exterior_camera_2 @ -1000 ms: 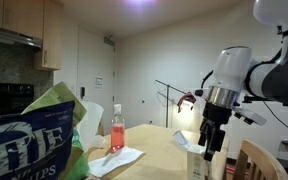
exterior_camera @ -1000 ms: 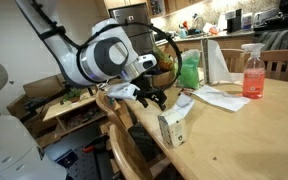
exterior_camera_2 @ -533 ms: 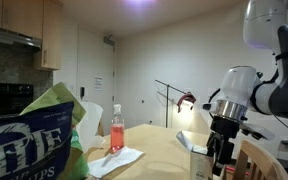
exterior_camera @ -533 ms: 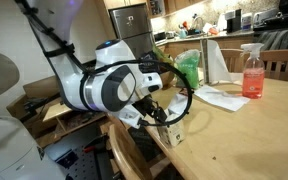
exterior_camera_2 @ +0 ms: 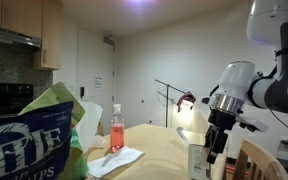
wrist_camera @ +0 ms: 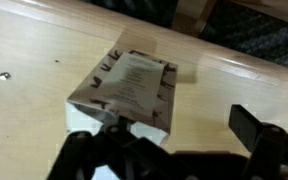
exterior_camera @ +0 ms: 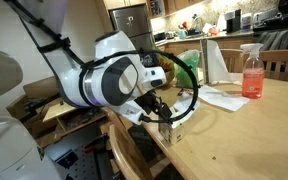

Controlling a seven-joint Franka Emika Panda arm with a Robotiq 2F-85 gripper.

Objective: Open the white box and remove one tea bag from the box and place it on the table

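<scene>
**Now: jaws spread wide over the white box at the table's edge**

Nothing lies between your jaws and the white box (exterior_camera: 172, 131); the clutter sits off to its far side. On the table (exterior_camera: 249, 140) beyond the box lie flat white paper sheets (exterior_camera: 220, 97). Past those stand a green bag (exterior_camera: 189, 68) and a pink spray bottle (exterior_camera: 252, 72), both well apart from the box. A wooden chair (exterior_camera: 132, 152) is just beside the box, at the table's rim and under your arm (exterior_camera: 109, 82). In an exterior view a big crisp bag (exterior_camera_2: 29, 140) fills the foreground, far from the box.

The box stands near the table's edge. In the wrist view its printed face with dark brown marks is turned up toward you. Its top flap stands raised, as the exterior views show.

Your arm reaches in over the chair and bends at the wrist, which points down at the box in both exterior views. The jaws stand wide apart and grip nothing. In the wrist view the dark fingers (wrist_camera: 246, 122) frame the bottom of the picture, with one finger at the box's near edge. You cannot tell from these views whether it touches.
</scene>
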